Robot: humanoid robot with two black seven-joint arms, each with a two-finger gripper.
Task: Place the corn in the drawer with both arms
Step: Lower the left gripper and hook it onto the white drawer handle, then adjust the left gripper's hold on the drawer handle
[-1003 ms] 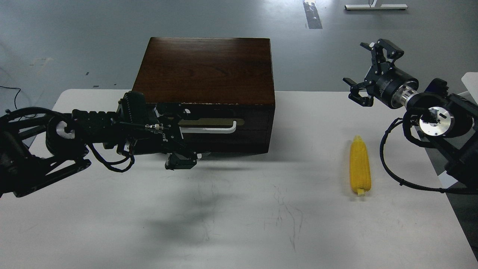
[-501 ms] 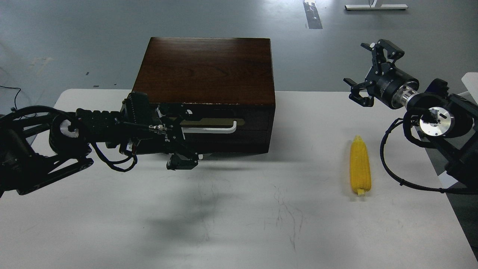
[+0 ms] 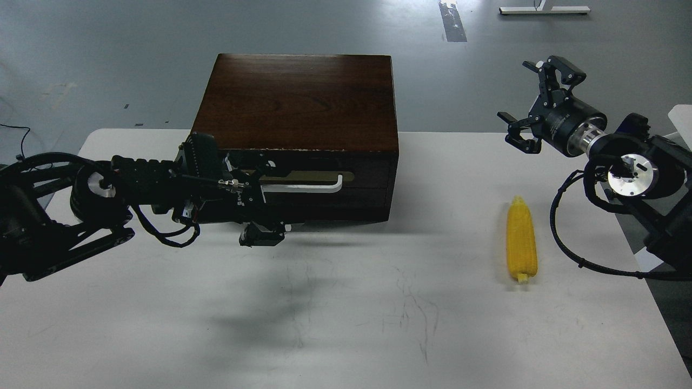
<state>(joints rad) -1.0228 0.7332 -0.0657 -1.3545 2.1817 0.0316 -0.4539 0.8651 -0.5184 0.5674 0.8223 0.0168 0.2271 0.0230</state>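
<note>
Between box (image 3: pixel 294 100) and corn (image 3: pixel 521 239), bare white table (image 3: pixel 443 302)

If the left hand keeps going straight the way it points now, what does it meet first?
The left hand points right along the front of the drawer, level with its white bar handle. It would likely meet that handle first; depth is unclear, so contact may already exist.

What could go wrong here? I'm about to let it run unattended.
The left hand sits at the left end of the white handle; pulling off-centre might skew the drawer or drag the box. The corn lies loose on the table and could roll when the open right hand reaches down.
</note>
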